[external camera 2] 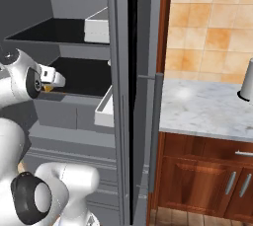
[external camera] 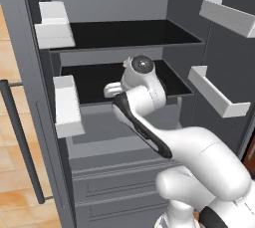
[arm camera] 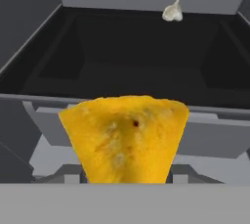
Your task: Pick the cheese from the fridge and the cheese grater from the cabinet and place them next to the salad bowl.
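Hand view: the cheese (arm camera: pixel 126 140) looms right up against the lens, the gripper's fingertips showing on either side, but the grip can't be confirmed. A pale lump (arm camera: pixel 172 11) sits far back on the fridge (external camera: pixel 119 33) shelf. Right base view: the gripper (external camera 2: pixel 53 79) hangs at the shelf's front lip, orange peeking beneath.

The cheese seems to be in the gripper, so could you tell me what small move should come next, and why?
Probably draw the gripper straight back out of the fridge: the cheese sits close before the hand camera, in front of the black shelf's edge, so it looks held.
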